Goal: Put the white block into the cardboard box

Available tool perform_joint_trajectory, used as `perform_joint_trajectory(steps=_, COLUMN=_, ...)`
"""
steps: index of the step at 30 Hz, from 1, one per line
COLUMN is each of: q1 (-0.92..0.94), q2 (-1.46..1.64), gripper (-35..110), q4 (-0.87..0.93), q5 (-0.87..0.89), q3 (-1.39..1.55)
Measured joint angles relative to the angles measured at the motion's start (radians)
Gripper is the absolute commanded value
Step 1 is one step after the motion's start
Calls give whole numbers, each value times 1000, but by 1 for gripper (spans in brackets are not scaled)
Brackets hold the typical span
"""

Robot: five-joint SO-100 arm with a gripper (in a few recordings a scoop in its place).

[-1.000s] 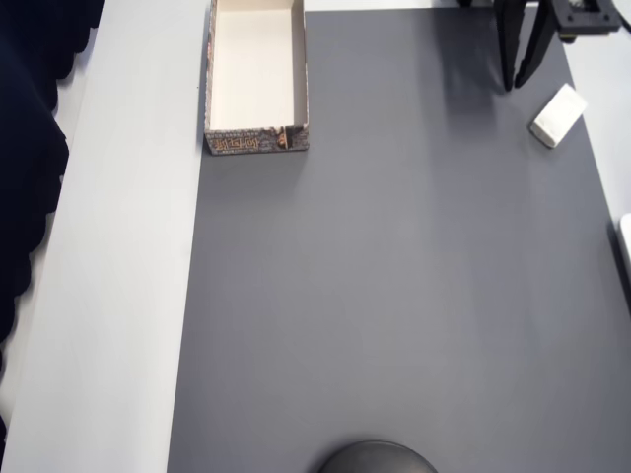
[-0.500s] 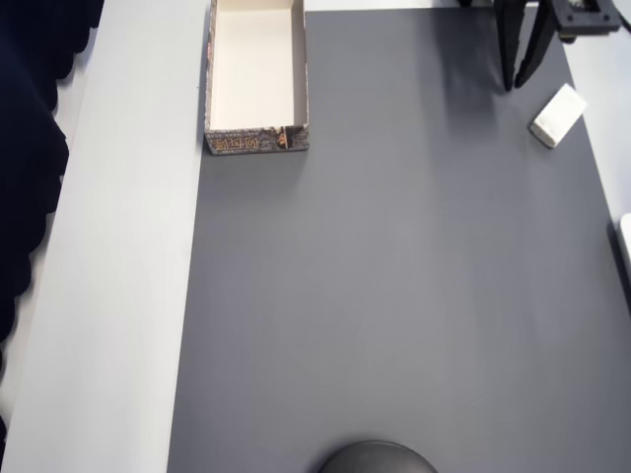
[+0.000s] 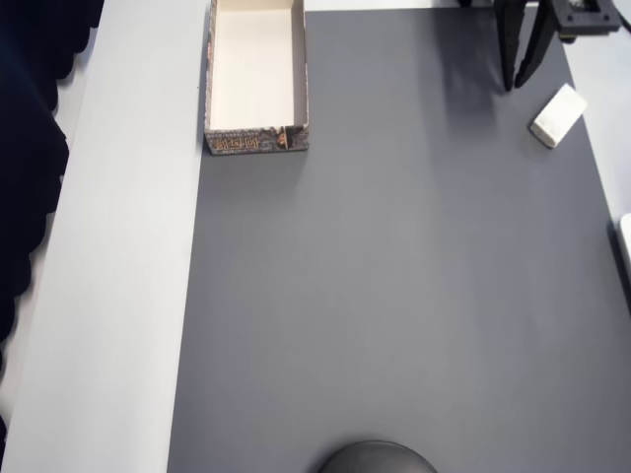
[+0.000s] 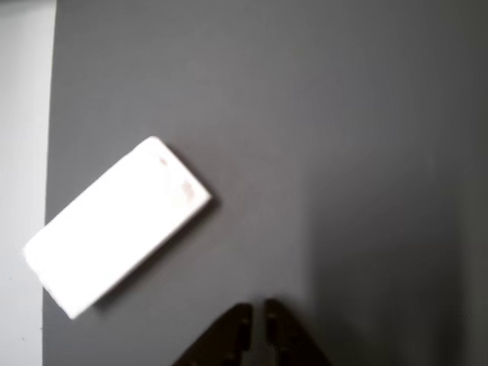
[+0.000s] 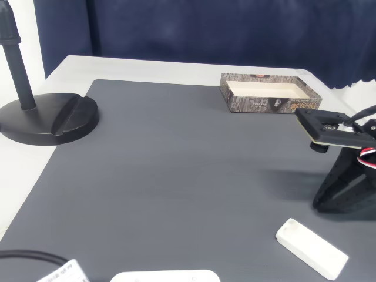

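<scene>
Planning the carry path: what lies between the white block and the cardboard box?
Nothing: in the overhead view only bare grey mat stretches from the white block to the cardboard box, apart from the gripper beside the block.

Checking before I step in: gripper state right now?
Gripper: shut, holding nothing; the white block lies apart from it on the mat.

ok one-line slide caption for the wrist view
White block lying diagonally on the grey mat, ahead of the nearly closed tool.
</scene>
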Motion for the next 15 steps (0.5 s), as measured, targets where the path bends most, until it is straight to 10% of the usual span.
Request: perform_joint_trajectory(steps=15, q1=-71, q2=-44, gripper=-2, q4=0, q5=-17, q3=-14)
